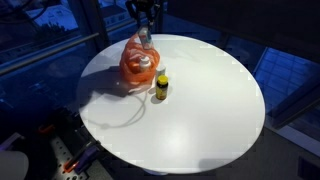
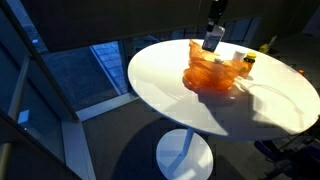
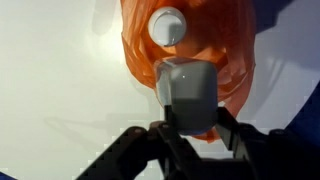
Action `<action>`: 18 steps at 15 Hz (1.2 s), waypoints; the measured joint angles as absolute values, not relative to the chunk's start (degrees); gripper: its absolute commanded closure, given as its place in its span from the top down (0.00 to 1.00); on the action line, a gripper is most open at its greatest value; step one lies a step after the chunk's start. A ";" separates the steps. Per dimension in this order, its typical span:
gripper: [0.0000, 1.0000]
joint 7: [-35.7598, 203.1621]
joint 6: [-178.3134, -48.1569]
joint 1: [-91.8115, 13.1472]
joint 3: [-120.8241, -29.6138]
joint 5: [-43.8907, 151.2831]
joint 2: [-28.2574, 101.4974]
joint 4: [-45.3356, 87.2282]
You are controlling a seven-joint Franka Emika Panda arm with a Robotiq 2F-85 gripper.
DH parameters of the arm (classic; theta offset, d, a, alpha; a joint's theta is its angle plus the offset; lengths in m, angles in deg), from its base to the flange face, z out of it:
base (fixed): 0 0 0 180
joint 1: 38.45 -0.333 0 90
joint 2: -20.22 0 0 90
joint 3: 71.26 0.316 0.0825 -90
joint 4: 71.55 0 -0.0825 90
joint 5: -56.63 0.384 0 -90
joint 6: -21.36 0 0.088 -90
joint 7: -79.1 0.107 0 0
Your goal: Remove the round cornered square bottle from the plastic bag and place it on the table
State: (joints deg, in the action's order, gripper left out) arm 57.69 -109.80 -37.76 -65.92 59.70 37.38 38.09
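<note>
My gripper (image 3: 192, 128) is shut on a grey-white round cornered square bottle (image 3: 188, 92) and holds it above the orange plastic bag (image 3: 235, 50). In both exterior views the gripper (image 1: 145, 33) (image 2: 213, 38) hangs over the bag (image 1: 133, 68) (image 2: 205, 74), with the bottle (image 2: 212, 40) lifted above it. A white round bottle cap (image 3: 168, 25) shows inside the bag (image 1: 143, 63).
A small dark bottle with a yellow cap (image 1: 160, 87) (image 2: 248, 61) stands on the round white table (image 1: 210, 105) (image 2: 160, 75) beside the bag. Dark floor surrounds the table. Cables and equipment (image 1: 70, 155) lie near the table's edge.
</note>
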 measured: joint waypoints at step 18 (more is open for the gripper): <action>0.21 63.40 -108.95 -31.18 -75.17 59.68 36.67 35.13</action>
